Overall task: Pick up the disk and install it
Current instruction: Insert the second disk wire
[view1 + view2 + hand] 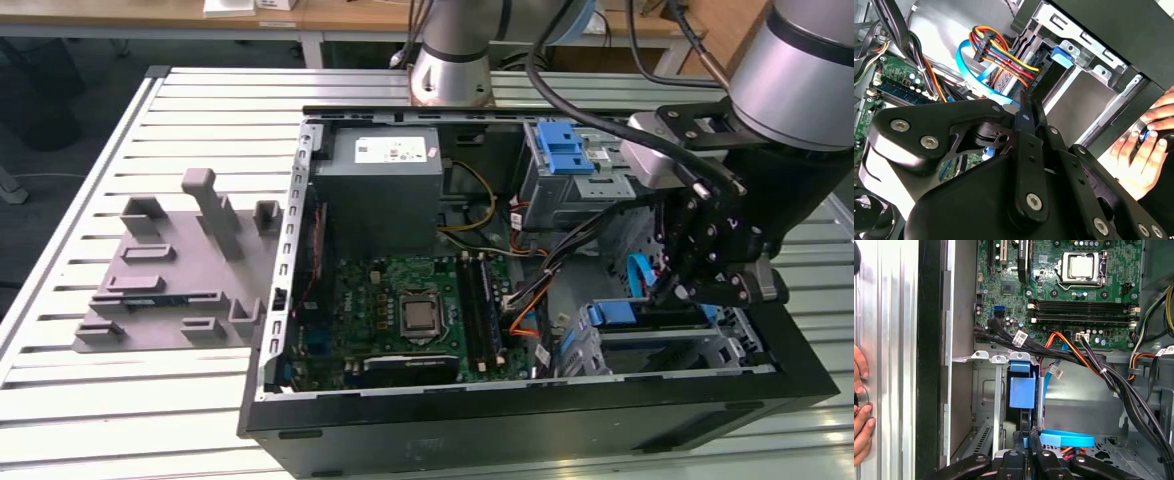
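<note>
Gripper (674, 292) low inside the open computer case (534, 425), fingers together, beside the seated disk (641, 315).

In the first wrist view the fingertips (1029, 435) meet with nothing between them, just short of the disk's blue handle (1021, 392), which stands in its metal bay (986, 390); cables (1094, 365) cross close above. The exterior view sets the bay at the case's five-o'clock corner, walls tight around it. The second wrist view shows a person's hand (1146, 150) outside the case wall.
</note>
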`<state>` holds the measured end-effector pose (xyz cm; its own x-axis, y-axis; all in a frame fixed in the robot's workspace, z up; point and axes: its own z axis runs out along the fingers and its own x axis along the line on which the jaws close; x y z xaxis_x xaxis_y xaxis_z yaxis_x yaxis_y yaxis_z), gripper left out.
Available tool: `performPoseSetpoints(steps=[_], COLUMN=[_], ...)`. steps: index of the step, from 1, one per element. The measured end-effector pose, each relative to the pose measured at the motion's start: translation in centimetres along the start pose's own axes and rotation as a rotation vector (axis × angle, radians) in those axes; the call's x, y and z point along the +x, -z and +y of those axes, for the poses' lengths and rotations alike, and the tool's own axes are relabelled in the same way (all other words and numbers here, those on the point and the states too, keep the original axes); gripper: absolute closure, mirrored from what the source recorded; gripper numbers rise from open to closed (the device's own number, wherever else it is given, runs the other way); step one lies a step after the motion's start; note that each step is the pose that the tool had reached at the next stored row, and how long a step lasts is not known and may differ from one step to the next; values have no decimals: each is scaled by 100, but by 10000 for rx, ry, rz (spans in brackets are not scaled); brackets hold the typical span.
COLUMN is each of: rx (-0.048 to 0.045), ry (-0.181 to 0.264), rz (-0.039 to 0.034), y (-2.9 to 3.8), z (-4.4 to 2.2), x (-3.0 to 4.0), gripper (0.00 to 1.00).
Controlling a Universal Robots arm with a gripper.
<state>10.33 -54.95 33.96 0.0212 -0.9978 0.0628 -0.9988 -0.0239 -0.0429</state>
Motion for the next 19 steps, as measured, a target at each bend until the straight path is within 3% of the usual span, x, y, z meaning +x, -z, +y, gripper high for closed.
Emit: performPoseSetpoints(steps=[19], rx=[-9], ry=[-141], rz=[-1], y=[-27], z=[-25], x=[-1], gripper=[84])
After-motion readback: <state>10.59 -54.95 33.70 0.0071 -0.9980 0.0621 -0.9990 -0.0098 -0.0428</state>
